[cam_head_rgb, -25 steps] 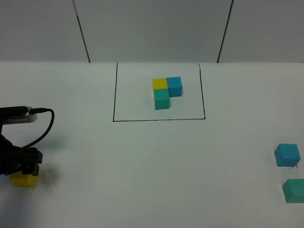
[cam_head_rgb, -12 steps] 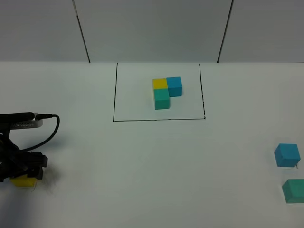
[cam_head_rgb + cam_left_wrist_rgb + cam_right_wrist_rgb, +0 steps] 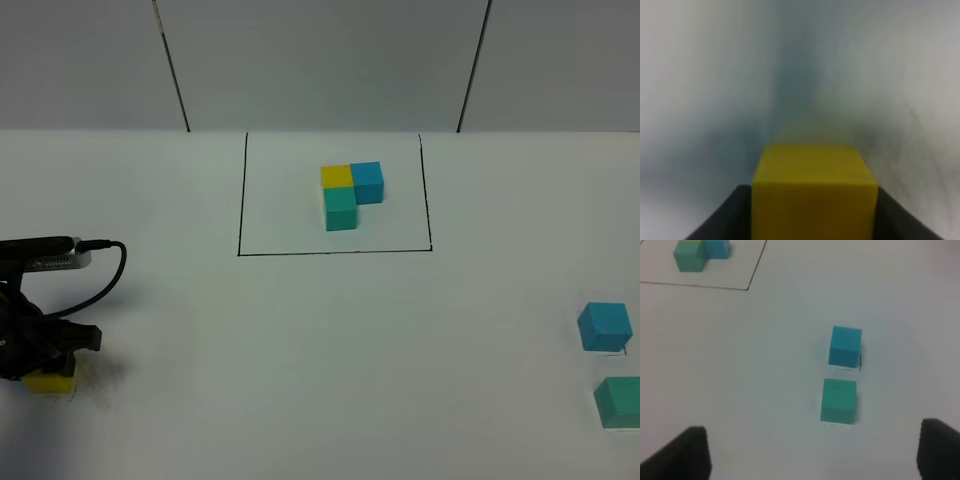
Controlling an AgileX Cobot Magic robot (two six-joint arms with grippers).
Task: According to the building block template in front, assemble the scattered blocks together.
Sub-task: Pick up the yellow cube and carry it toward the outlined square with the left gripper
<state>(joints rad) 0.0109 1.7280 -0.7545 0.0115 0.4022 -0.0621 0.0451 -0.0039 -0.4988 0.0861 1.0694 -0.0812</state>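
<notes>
At the near left edge of the worktop [image 3: 300, 360], the left pincer [image 3: 47, 362] is closed on the yellow cube [image 3: 50, 382], with its dark fingers [image 3: 730, 215] pressed to both sides. The wrist view is blurred, but the cube seems to sit on the surface. The right pincer [image 3: 815, 457] stands wide and holds nothing. Before it, at the near right, the blue cube [image 3: 604, 327] and the teal-green cube [image 3: 620, 402] lie close but apart. The building block template [image 3: 350, 195] lies far centre inside its black rectangle [image 3: 335, 253].
</notes>
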